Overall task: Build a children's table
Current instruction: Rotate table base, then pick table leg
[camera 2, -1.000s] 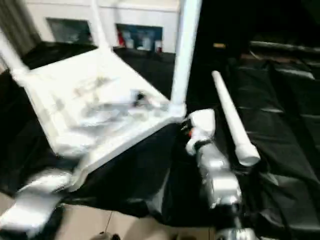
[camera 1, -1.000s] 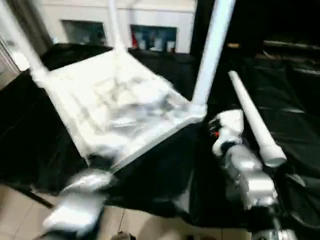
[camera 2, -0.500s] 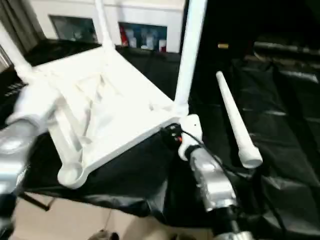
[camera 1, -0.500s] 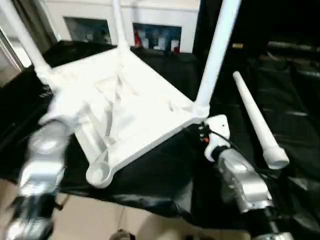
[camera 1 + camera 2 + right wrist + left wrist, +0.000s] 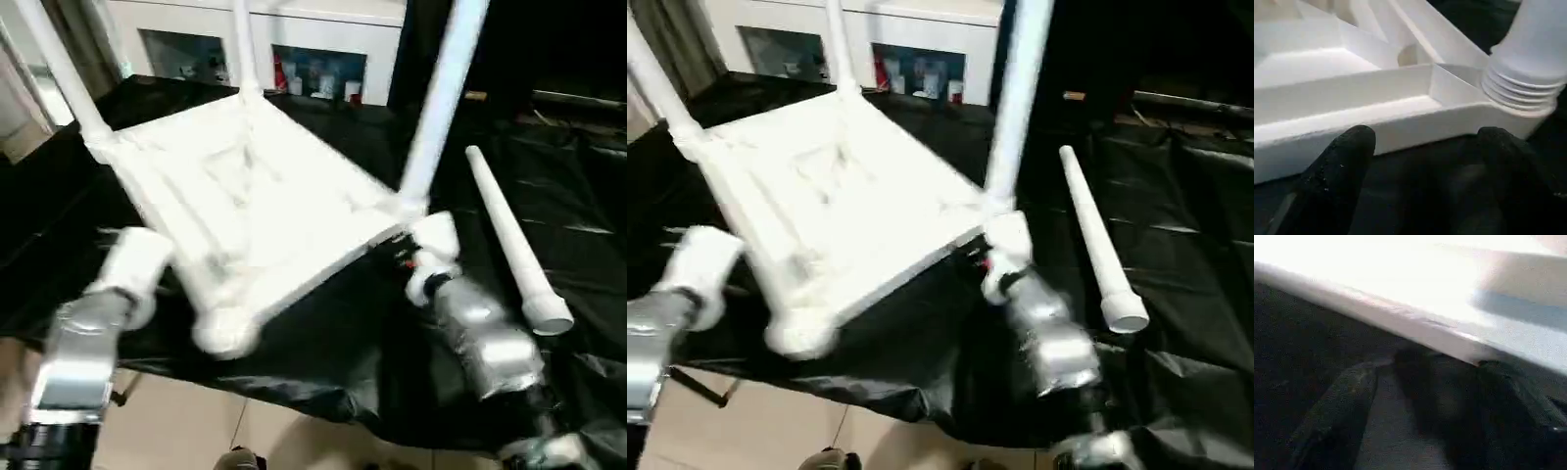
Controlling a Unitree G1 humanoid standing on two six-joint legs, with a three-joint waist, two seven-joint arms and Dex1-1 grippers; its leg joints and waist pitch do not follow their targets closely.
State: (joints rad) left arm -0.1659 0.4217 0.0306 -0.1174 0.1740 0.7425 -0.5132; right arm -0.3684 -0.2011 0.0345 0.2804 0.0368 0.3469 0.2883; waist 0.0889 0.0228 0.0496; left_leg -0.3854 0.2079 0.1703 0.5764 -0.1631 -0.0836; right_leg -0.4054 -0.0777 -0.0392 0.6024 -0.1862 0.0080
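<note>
Since a second ago we see the left gripper (image 5: 1420, 416) spread and pulled off the upturned white plastic ribbed tabletop (image 5: 265, 206), while the right gripper (image 5: 1420, 171) gapes empty beside its corner.

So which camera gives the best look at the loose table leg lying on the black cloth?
The left eye view: the loose leg lies in full length right of the table top. The right eye view shows it equally whole. The wrist views face the top's rim instead.
</note>
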